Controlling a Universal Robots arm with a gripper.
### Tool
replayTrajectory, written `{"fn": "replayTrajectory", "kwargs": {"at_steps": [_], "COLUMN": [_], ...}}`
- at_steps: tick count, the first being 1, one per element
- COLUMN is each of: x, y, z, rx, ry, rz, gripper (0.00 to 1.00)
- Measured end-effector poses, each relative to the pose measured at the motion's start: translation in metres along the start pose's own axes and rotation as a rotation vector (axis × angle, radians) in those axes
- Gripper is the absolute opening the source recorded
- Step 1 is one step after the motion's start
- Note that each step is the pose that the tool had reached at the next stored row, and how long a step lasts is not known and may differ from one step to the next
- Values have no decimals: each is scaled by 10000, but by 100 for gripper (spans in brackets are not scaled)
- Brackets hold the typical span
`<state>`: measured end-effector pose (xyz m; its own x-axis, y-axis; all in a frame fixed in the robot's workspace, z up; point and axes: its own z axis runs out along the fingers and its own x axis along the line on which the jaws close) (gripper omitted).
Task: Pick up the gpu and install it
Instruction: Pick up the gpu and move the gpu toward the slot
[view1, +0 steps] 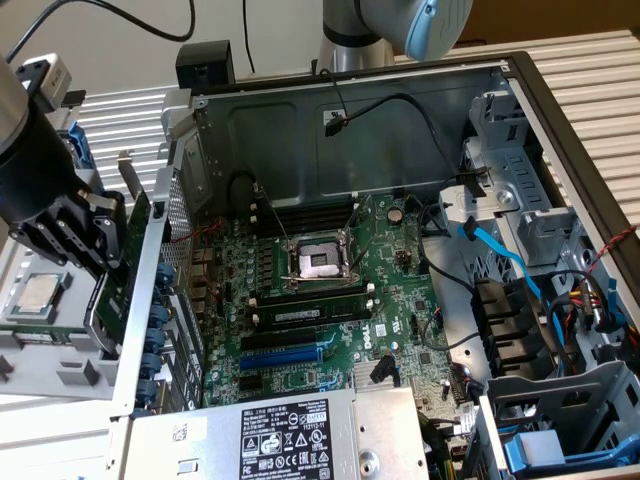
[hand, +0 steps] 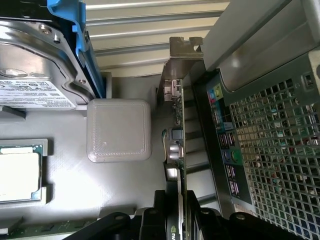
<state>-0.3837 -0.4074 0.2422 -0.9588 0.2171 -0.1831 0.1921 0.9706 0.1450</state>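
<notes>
gripper (hand: 178, 219): clamped on the gpu (hand: 178, 131), card edge-on between jaws
gpu place: just outside computer case (view1: 143, 300), the exterior view's left
nearby: grey tray (hand: 100, 192), hard drive (hand: 35, 65)

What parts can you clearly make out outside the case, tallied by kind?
gpu: 1
processor chip: 1
hard drive: 1
Total: 3

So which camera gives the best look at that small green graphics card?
The wrist view: the gpu is seen close and edge-on, from the gripper clamped on it out to its silver bracket. In the exterior view the gpu is a green sliver between the gripper and the wall of the computer case.
</notes>
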Motion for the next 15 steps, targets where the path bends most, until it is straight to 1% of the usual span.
{"fn": "replayTrajectory", "kwargs": {"at_steps": [3, 5, 8, 13, 15], "x": [7, 15, 25, 38, 40], "y": [2, 1, -2, -4, -8], "z": [-31, -47, -52, -69, -84], "rx": [-19, -50, -120, -159, -194], "ry": [6, 9, 22, 30, 36], "rz": [4, 9, 25, 33, 42], "gripper": [27, 27, 27, 27, 27]}}
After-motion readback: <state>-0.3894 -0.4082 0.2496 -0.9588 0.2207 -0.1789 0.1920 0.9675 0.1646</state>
